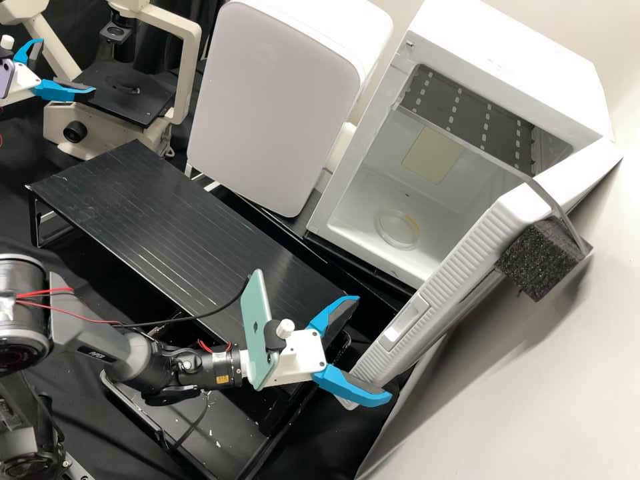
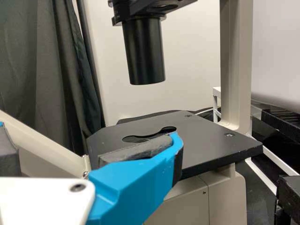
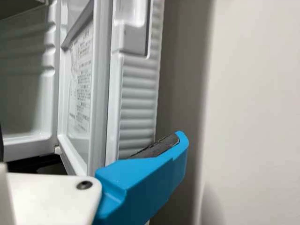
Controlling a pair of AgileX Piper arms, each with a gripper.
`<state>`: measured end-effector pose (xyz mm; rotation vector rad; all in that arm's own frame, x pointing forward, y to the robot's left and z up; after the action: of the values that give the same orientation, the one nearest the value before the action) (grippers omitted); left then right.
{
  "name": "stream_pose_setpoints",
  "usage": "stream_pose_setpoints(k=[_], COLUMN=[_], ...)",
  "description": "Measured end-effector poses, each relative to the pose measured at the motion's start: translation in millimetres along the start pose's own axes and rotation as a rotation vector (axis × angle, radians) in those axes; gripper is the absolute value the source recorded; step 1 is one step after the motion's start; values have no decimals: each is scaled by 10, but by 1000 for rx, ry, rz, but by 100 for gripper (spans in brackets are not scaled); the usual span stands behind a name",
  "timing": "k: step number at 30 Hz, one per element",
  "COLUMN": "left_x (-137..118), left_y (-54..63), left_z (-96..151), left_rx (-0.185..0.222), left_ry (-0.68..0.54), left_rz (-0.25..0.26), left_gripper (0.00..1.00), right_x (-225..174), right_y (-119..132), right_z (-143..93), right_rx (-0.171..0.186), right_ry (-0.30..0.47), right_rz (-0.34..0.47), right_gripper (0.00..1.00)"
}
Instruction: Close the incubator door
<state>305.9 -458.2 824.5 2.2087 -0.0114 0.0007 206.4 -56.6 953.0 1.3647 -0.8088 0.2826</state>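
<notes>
Incubator door (image 1: 460, 260) is standing wide open, swinging out from the front of the white incubator (image 1: 507, 60), and its ribbed outside is facing away from the chamber. Right gripper (image 1: 373, 350) is moving at the free end of this door with its two blue fingers spread well apart, so it is being open. In the right wrist view, one finger (image 3: 140, 180) is lying across the ribbed part, at the outer side; if it is touching there, I cannot tell. Left gripper (image 1: 67, 65) is also being open and is hanging near the black stage (image 1: 130, 93) of the microscope (image 1: 190, 73). Inside the incubator, a clear round dish (image 1: 398, 230) is resting on the floor of the chamber. A dark foam block (image 1: 543, 260) is fixed on the outer side of the door. White device with a flat grey panel (image 1: 273, 100) is standing between incubator and microscope, and a black low table (image 1: 147, 220) is stretching in front of them.
</notes>
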Motion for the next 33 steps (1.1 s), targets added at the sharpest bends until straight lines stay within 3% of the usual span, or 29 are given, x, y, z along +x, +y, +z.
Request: stream_pose_setpoints(k=[9, 15, 24, 28, 33], left_x=[0, 0, 0, 0, 0], left_y=[0, 0, 0, 0, 0], left_z=[0, 0, 0, 0, 0], left_rx=[0, 0, 0, 0, 0], left_ry=[0, 0, 0, 0, 0], left_rz=[0, 0, 0, 0, 0], left_gripper=[100, 100, 100, 100, 100], right_x=[6, -48, -274, -379, -496], right_y=[-58, 45, 91, 104, 153], right_z=[3, -77, -267, -415, -678], right_rx=[120, 211, 320, 345, 358], right_ry=[17, 60, 130, 209, 376], right_rz=[-39, -24, -122, -165, -185], right_gripper=[100, 100, 100, 100, 100])
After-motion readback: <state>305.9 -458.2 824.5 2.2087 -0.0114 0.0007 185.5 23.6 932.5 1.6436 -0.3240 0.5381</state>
